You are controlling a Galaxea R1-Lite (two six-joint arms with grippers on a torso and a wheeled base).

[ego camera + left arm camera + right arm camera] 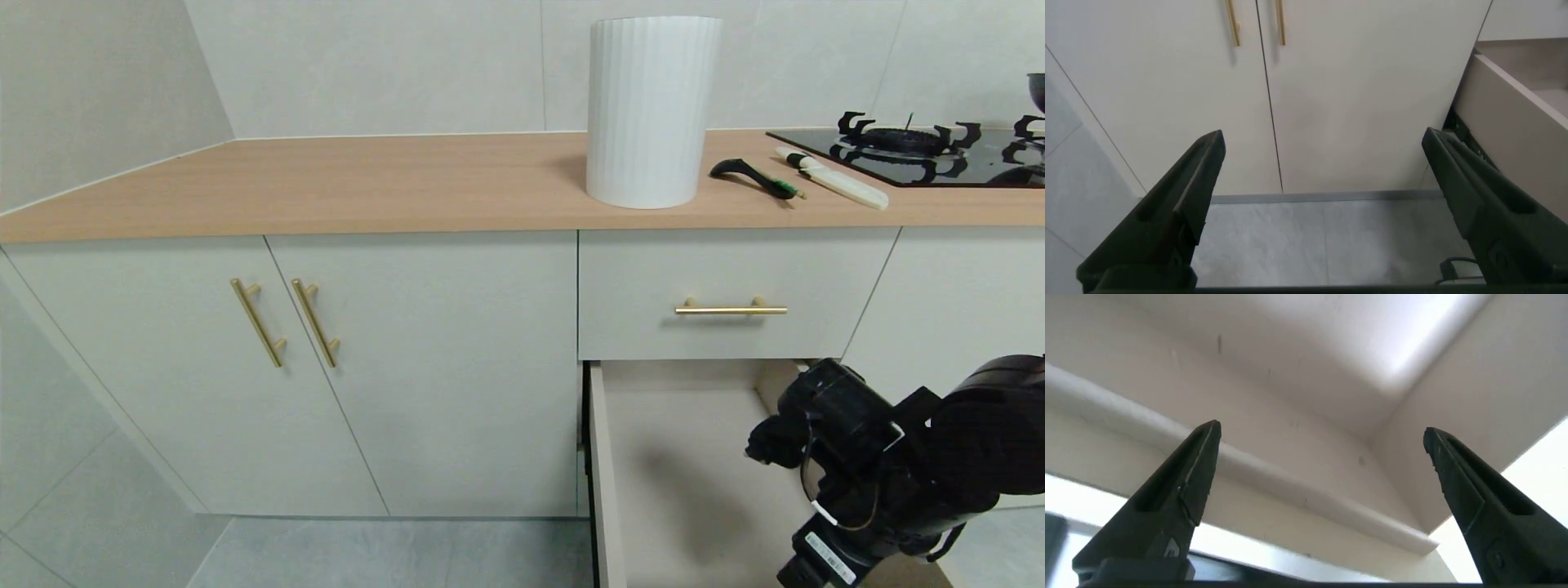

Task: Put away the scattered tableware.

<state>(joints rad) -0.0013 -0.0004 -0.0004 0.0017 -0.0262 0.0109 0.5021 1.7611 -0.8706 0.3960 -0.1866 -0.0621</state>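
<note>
A wooden counter (pixel 326 188) ran along a tiled kitchen wall, and the tableware was not yet put away. A black-handled utensil (pixel 751 177) and a white knife (pixel 833 179) lay side by side near the counter's front edge, between a ribbed white container (pixel 651 110) and the hob (pixel 914 151). Below them the lower drawer (pixel 608 490) stood pulled open. The right gripper (pixel 1323 429) hung over that drawer, fingers apart and empty. The left gripper (pixel 1323 135), likewise spread and empty, faced the cabinet doors (pixel 1355 82). Seemingly only the opening was done; both pieces remained to be picked up and stowed.

On counter (pixel 367 184): peeler (pixel 755 178), knife (pixel 833 181) side by side; drawer (pixel 604 474) open below.
</note>
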